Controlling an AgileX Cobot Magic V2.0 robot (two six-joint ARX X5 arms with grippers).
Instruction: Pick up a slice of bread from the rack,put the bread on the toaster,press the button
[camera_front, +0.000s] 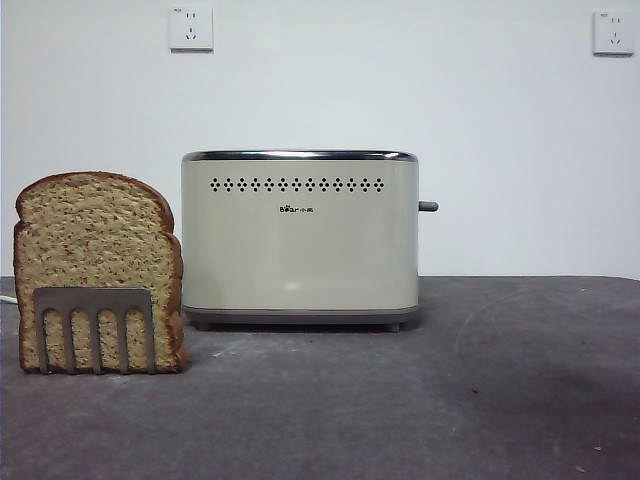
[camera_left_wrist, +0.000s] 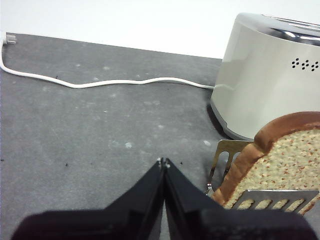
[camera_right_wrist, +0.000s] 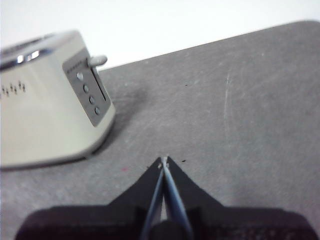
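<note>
On the toaster (camera_front: 300, 240) I read one small dark logo, "Bear", followed by tiny characters too small to make out, just under the double row of holes. Its end-panel buttons showed no readable marks. I found no other text.

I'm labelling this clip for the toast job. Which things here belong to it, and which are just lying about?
Belong to the job:
slice of bread, standing in the rack
toaster
button on the toaster's narrow end
left gripper and right gripper, both shut

Just lying about:
white cable on the table
two wall sockets
</note>
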